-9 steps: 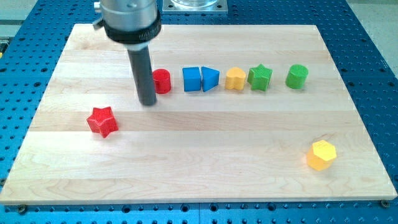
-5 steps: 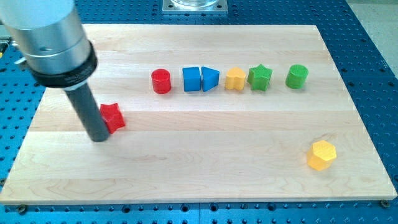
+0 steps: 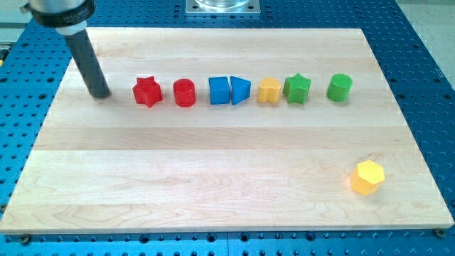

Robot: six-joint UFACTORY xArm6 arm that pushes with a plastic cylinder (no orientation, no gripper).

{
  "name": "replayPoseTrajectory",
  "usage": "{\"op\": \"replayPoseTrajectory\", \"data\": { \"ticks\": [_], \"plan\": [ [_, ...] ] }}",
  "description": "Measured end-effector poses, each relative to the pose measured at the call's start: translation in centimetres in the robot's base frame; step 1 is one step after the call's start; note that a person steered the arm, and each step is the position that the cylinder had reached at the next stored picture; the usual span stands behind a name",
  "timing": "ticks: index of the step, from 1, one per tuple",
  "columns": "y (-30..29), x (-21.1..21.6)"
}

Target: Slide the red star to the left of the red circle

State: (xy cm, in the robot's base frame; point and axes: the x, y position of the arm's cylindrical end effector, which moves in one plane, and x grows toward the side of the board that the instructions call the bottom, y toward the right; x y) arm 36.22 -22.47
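The red star [image 3: 148, 92] lies on the wooden board, just to the left of the red circle [image 3: 184, 92], with a small gap between them. Both sit at the left end of a row of blocks across the upper part of the board. My tip [image 3: 100, 93] rests on the board to the left of the red star, a little apart from it and not touching it. The dark rod rises from the tip toward the view's top left.
Right of the red circle the row runs on: a blue cube [image 3: 220, 90], a blue triangle [image 3: 240, 90], a yellow block [image 3: 269, 90], a green star [image 3: 297, 88] and a green cylinder [image 3: 340, 87]. A yellow hexagon [image 3: 368, 177] lies alone at the lower right. The board's [image 3: 213, 185] left edge is near my tip.
The red star has moved up and to the right, from the board's lower left to beside the red circle. My tip has moved up and now stands left of the star.
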Motion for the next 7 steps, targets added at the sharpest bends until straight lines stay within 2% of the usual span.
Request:
{"op": "replayPoseTrajectory", "data": {
  "ticks": [1,2,5,6,7],
  "plan": [
    [-1.6,7.0],
    [5.4,13.6],
    [41.8,12.5],
    [47.6,17.3],
    [41.1,19.5]
  ]
}}
